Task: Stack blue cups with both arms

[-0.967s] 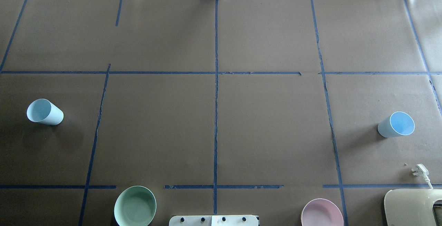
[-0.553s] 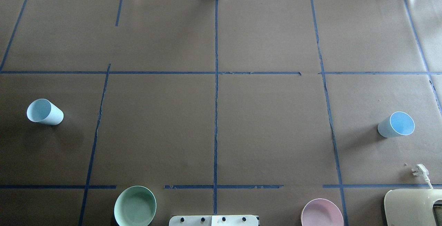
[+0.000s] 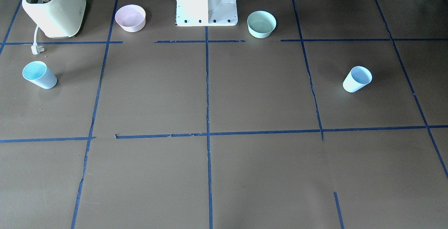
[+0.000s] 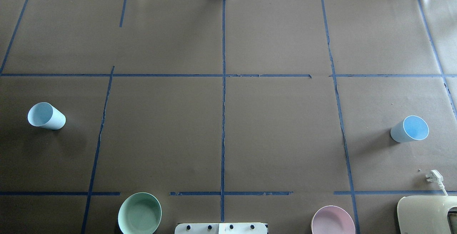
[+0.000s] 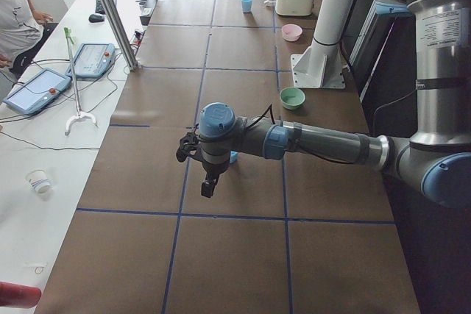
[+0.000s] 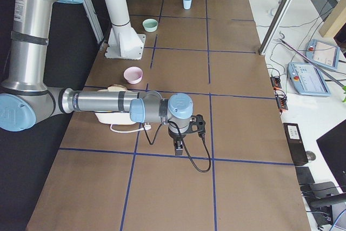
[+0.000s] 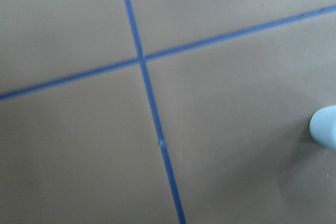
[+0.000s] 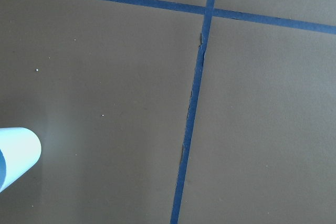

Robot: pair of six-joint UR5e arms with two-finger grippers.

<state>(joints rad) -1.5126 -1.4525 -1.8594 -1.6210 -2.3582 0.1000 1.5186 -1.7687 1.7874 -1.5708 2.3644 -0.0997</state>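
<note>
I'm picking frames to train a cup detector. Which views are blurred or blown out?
Left wrist view: soft all over, tape lines and left cup smeared. Right wrist view: sharp, tape cracks crisp, right cup clear. Front-facing view: focused, but white pedestal blown out.

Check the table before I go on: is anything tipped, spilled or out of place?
Nothing is tipped or spilled: the left blue cup and the right blue cup both stand upright. The only oddities are the toaster's plug lying loose near the right blue cup, and frayed blue tape beside it.
</note>
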